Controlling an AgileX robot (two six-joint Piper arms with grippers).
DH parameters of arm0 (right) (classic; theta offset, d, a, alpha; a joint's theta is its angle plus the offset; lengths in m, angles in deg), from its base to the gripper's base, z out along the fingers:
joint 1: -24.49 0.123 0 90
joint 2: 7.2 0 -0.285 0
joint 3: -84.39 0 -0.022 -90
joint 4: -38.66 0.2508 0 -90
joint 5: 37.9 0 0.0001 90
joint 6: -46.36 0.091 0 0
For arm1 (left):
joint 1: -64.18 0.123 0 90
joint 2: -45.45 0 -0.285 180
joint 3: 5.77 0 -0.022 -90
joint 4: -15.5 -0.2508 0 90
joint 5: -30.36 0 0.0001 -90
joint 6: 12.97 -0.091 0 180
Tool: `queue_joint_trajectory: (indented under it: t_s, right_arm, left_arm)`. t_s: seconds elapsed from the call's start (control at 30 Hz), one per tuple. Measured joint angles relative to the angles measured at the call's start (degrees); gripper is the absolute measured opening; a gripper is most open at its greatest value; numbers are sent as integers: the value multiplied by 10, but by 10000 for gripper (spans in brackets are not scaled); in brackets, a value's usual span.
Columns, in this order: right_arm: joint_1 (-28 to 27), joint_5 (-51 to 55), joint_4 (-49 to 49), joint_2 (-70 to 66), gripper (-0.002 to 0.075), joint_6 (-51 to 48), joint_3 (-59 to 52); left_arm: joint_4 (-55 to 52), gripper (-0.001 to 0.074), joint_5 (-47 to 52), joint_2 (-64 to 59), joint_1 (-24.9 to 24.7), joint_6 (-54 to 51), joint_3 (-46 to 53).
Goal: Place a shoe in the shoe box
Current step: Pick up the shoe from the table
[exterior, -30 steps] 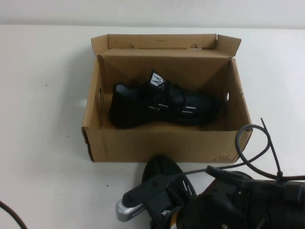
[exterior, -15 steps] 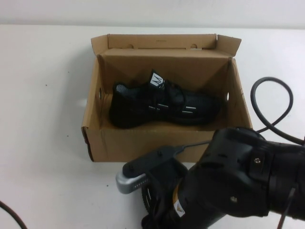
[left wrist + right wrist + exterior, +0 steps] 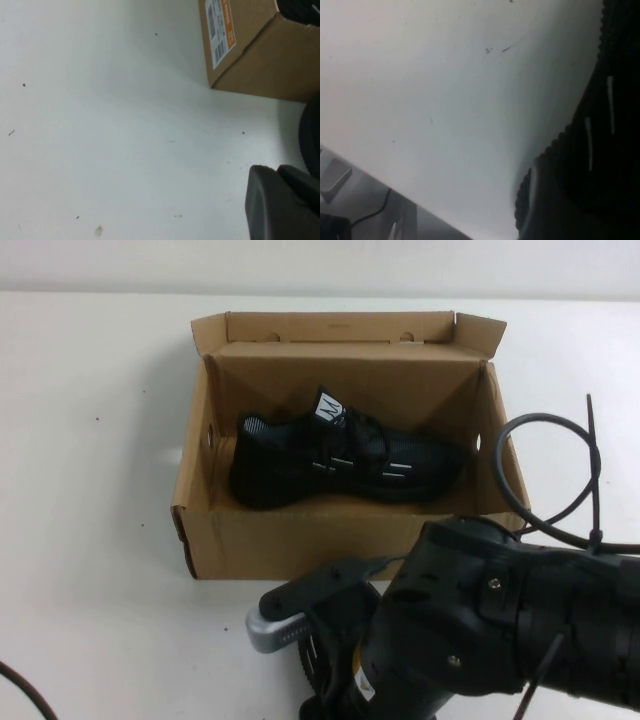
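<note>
Nearest the camera, the right hand is buried under its own arm's bulky black wrist housing (image 3: 480, 640), low over the white surface (image 3: 90, 500) just short of the box's near wall. I cannot tell whether it is apart or together, or whether it grips anything. Its wrist view shows a second black shoe with a toothed sole edge and short white dash marks (image 3: 600, 125) lying on the surface right against it, filling one side of the picture.

The left hand (image 3: 280, 205) shows only as a dark grey block at the edge of its wrist view, high over bare surface; it is shut and holds nothing. Beyond it stands a corner of the brown corrugated cardboard shoe box (image 3: 250, 60), bearing an orange and white printed label (image 3: 222, 25).

Past the right hand, the shoe box (image 3: 330, 540) sits open, its hinged flap lid (image 3: 340, 327) standing up at the far side and a small round hole (image 3: 210, 435) in each of the left and right end walls. Inside it lies the black mesh lace-up sneaker (image 3: 340, 460), resting along the floor, heel toward the left end wall, white tongue tag raised, white dashes along its side, apart from both hands
</note>
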Motion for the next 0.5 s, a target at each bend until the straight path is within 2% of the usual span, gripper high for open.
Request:
queue_joint_trajectory:
  t_s: [0.5]
  right_arm:
    - [0, 0, 19, 21, 308, -1, 0]
  left_arm:
    - [0, -3, 3, 0, 0, 0, 0]
